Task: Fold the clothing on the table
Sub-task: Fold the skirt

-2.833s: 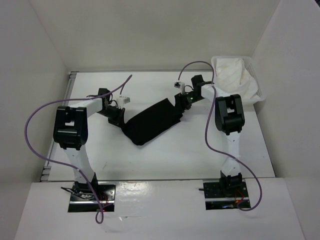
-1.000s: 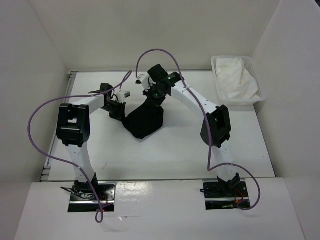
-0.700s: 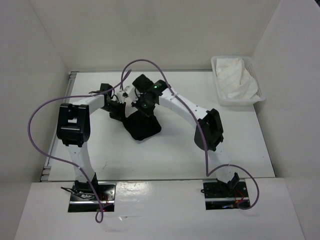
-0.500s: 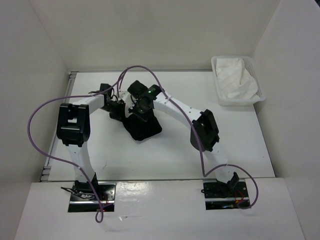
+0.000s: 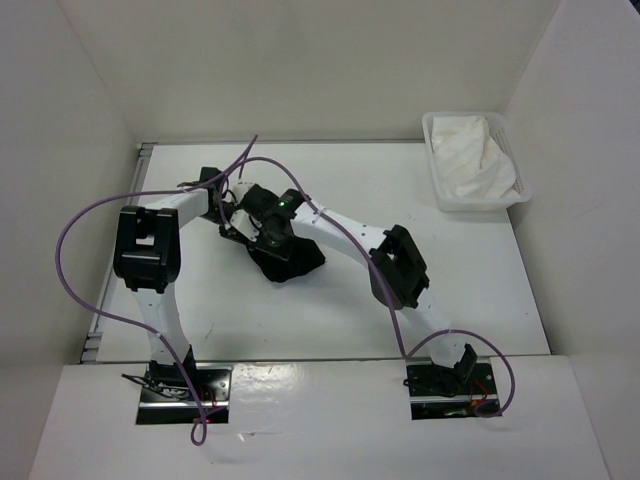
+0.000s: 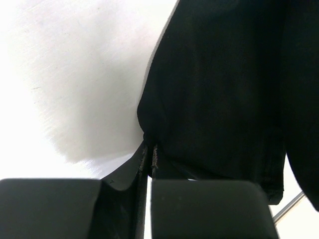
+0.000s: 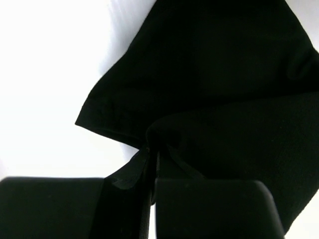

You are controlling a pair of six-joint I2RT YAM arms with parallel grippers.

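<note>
From overhead I get bright, even light with no hard source. The white surface (image 5: 470, 290) shows only faint, soft-edged shadows. A small patch of glare sits on the near ledge (image 5: 320, 420). The clothing (image 5: 295, 262) reads as one flat black mass, its folds barely visible. Both wrist feeds clip: the surface blows out to pure white while the fabric stays underexposed. On the left wrist feed a soft grey shadow pools beside the fabric. The left end effector (image 6: 148, 152) and right end effector (image 7: 152, 154) sit too close to the lens and blur into dark, featureless blocks.
</note>
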